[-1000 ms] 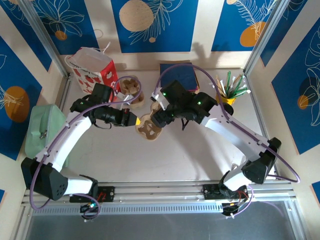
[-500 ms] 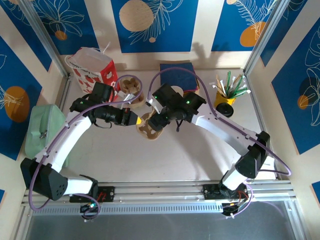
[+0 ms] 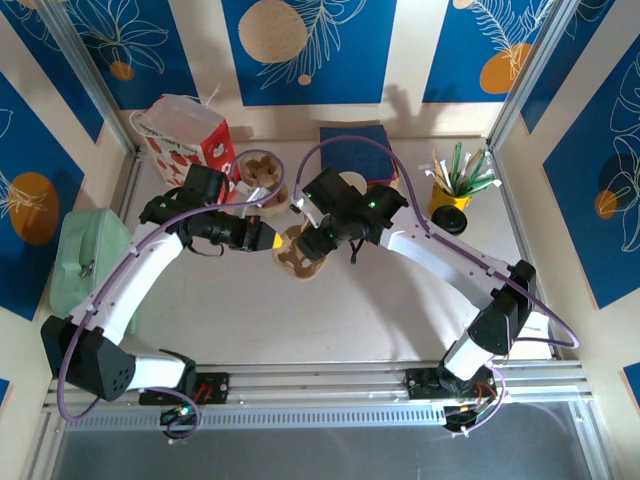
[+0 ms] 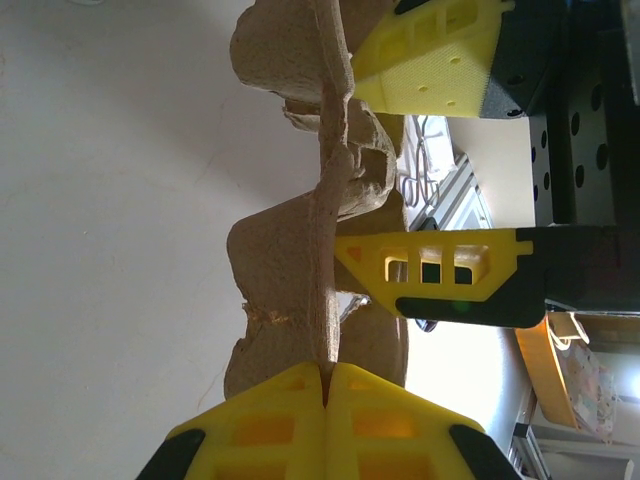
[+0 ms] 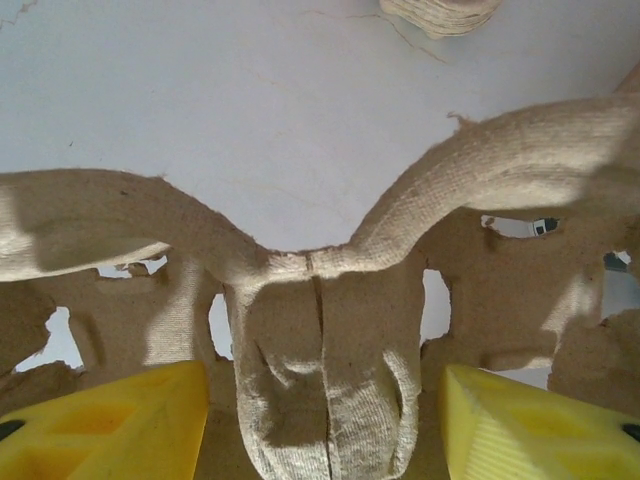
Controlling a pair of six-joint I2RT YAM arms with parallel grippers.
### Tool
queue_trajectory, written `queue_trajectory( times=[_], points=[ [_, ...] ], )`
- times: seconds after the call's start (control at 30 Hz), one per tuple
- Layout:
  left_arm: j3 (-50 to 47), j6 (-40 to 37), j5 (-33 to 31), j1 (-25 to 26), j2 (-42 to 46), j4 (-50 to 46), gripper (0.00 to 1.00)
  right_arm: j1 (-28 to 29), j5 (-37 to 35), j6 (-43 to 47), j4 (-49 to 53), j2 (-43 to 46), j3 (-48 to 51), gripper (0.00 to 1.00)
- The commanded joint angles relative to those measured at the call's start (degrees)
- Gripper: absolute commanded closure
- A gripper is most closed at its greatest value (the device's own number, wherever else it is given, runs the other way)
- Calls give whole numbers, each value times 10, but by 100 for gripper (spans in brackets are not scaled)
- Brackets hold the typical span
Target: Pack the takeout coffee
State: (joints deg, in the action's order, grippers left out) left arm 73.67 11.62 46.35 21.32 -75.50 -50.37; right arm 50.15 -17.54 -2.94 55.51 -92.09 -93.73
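Observation:
A brown pulp cup carrier (image 3: 297, 254) is held up above mid-table between both arms. My left gripper (image 3: 272, 240) is shut on the carrier's thin rim (image 4: 322, 300), with the yellow pads (image 4: 262, 425) pressed together over the edge. My right gripper (image 3: 318, 240) is open and straddles the carrier's centre post (image 5: 320, 330). Its yellow fingertips (image 5: 105, 425) stand on either side of the post without touching it. From the left wrist view, the right gripper's fingers (image 4: 430, 270) show across the carrier. A round black lid (image 3: 448, 221) sits by the straw holder; I cannot tell whether it tops the takeout coffee.
More pulp carriers (image 3: 260, 175) are stacked behind the left gripper. A red-and-white bag (image 3: 185, 135) stands at the back left and a mint case (image 3: 85, 255) at the left edge. Blue napkins (image 3: 355, 145) lie at the back, a yellow straw holder (image 3: 455, 185) at the right.
My right gripper has moved left over the carrier and its jaws have narrowed around the centre post. The left gripper keeps its hold and has not moved.

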Motion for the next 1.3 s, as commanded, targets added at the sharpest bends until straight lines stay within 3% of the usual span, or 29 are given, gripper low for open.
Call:
queue_trajectory(
  times=[0.0, 0.5, 1.27],
  points=[
    [10, -2, 13, 6, 4, 5, 100, 4, 18, -10, -7, -5, 7, 34],
    [10, 0, 9, 6, 11, 3, 100, 2, 25, -20, -11, -13, 5, 38],
    [7, 7, 7, 6, 13, 10, 100, -8, 25, -23, 1, 0, 18, 59]
  ],
)
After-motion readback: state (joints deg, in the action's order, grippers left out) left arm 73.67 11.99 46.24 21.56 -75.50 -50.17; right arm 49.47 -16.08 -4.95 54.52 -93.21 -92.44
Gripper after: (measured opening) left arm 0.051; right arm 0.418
